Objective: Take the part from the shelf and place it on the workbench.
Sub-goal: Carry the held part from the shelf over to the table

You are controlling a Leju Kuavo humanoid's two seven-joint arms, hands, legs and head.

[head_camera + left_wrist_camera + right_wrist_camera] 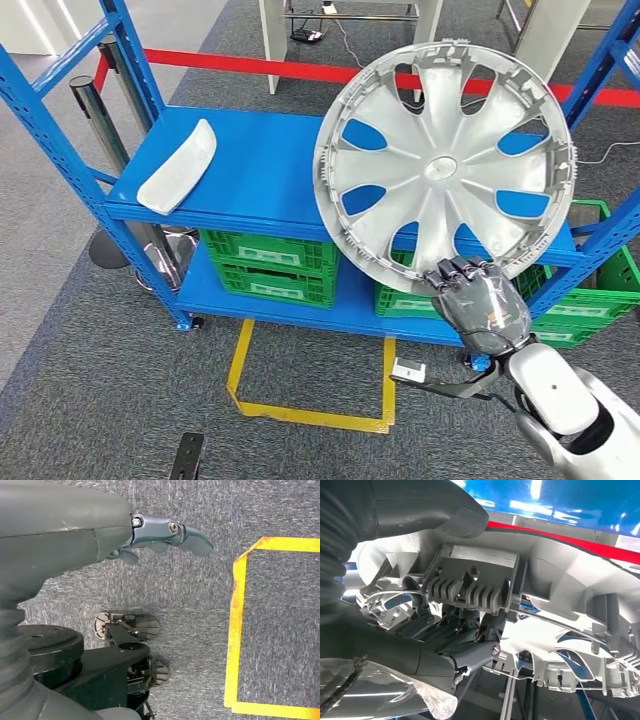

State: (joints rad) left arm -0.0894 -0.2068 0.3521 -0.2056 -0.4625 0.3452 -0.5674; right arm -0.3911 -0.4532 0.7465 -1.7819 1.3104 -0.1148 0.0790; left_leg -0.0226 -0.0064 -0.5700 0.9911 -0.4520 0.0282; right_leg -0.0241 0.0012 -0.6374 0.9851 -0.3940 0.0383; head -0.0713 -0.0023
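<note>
Head view: the right hand (474, 300) grips the lower rim of the silver hubcap (444, 165), held upright in front of the blue shelf (256, 165), off its surface. A white part (180, 166) lies near the shelf's left end.

Left wrist view: the left hand (166, 535) hangs released above the carpet.

Right wrist view: fingers (471, 655) clamp the hubcap's ribbed inner rim. With one edge grip, the wide disc could swing and slip, or clip a shelf post.

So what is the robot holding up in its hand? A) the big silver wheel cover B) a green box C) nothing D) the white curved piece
A: the right hand grips the bottom rim of the silver wheel cover, lifted in front of the blue shelf.
</note>
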